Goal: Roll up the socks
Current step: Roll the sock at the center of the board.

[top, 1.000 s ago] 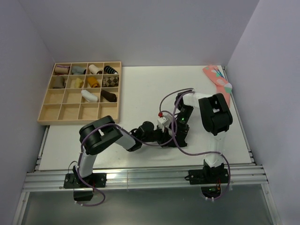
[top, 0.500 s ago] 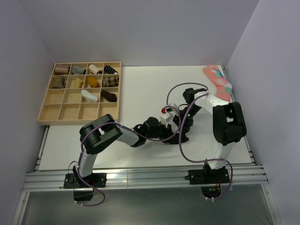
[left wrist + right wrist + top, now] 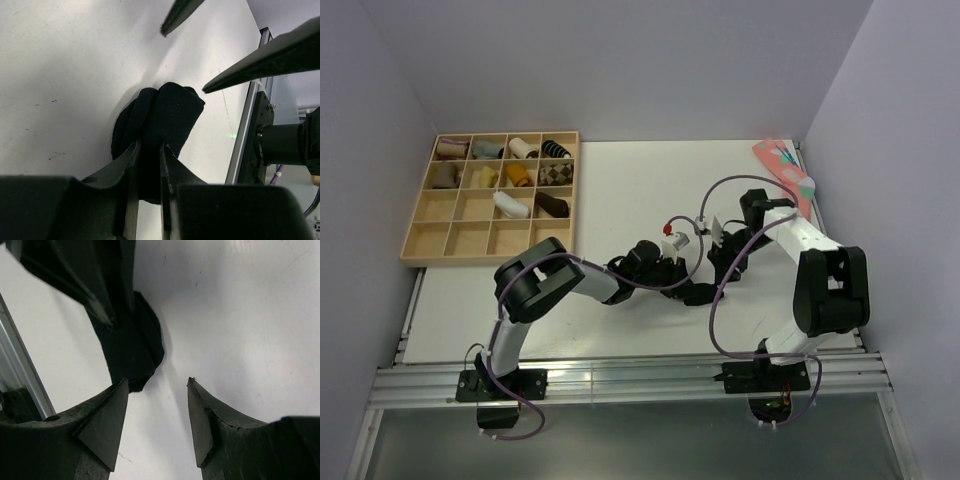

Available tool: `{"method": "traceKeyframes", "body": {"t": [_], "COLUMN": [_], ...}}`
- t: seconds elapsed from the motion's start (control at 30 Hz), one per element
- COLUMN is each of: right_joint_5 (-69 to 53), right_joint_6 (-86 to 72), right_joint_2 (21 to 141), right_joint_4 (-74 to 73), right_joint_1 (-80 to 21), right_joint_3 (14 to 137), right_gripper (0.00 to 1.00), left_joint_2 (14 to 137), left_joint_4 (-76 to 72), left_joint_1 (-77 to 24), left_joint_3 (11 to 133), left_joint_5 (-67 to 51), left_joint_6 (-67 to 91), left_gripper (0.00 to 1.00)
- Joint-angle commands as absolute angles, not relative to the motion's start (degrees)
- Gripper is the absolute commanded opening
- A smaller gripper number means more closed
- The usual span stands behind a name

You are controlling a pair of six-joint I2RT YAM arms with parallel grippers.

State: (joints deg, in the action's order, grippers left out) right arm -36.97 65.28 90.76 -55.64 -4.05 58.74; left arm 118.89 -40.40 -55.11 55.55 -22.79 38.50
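A black sock [image 3: 167,112], rolled into a stubby bundle, lies on the white table; it also shows in the top view [image 3: 701,296] and the right wrist view [image 3: 131,347]. My left gripper [image 3: 148,146] is shut on the near end of the bundle, low over the table, and shows in the top view [image 3: 687,288]. My right gripper [image 3: 157,382] is open and empty, just clear of the bundle's end, its fingers [image 3: 265,55] hovering above it. In the top view the right gripper [image 3: 723,262] sits just right of and behind the sock.
A wooden compartment tray [image 3: 424,208] holding several rolled socks stands at the back left. A coral-pink spotted sock [image 3: 783,168] lies at the back right corner. The table's metal front rail [image 3: 620,378] is close to the sock.
The right arm has swung out to the right and its gripper has drawn back off the sock. The left gripper has shifted slightly toward the back with the bundle.
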Motion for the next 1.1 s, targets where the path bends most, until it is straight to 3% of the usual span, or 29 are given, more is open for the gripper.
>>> {"method": "traceKeyframes", "body": {"t": [0.0, 0.63, 1.07], "right_joint_5": [-40.34, -38.59, -33.93], "right_joint_6": [72.49, 82.44, 82.36], "right_joint_2": [85.97, 71.37, 70.23], "right_joint_4": [-55.2, -52.39, -47.3], "right_joint_1": [-1.67, -2.02, -8.79], "right_joint_3": [56.35, 44.65, 40.69], "right_gripper": [0.58, 0.65, 0.65], "left_joint_2": [123.31, 127.61, 128.93], "left_joint_4": [-25.49, -16.17, -14.41], "left_joint_1": [-53.53, -51.59, -50.63], "left_joint_3": [55.1, 62.49, 64.25], "left_joint_5": [-20.74, -26.36, -30.4], "left_joint_6": [38.14, 40.25, 41.57], "left_gripper": [0.0, 0.0, 0.0]}}
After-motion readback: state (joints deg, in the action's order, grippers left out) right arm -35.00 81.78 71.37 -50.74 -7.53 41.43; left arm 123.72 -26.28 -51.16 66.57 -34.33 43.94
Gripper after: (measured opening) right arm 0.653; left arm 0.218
